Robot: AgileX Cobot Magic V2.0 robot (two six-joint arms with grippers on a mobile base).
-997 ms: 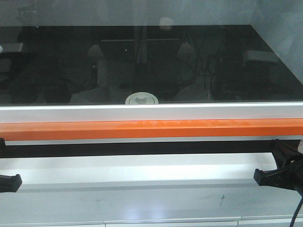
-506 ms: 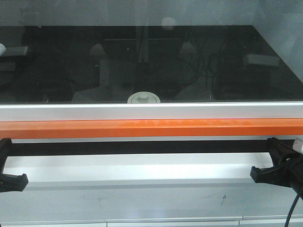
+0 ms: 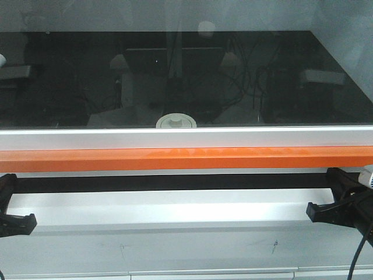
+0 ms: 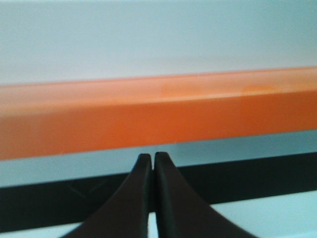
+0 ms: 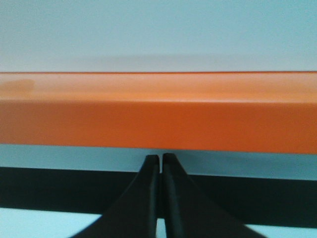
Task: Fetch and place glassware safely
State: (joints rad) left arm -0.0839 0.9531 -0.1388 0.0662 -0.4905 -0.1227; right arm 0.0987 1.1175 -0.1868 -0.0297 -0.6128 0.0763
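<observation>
2 empty tools, left gripper (image 4: pixel 151 157) and right gripper (image 5: pixel 161 157), pinched shut; jar (image 3: pixel 175 121) lies well beyond, between them.

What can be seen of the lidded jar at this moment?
Only the top of the jar shows in the front view: a round off-white lid with a raised central knob, lying level. The body is hidden behind the pale rail in front of it, so glass and contents cannot be judged. It stands about mid-width at the near edge of the dark glossy surface. Nothing visibly touches it. Neither wrist view shows it.
</observation>
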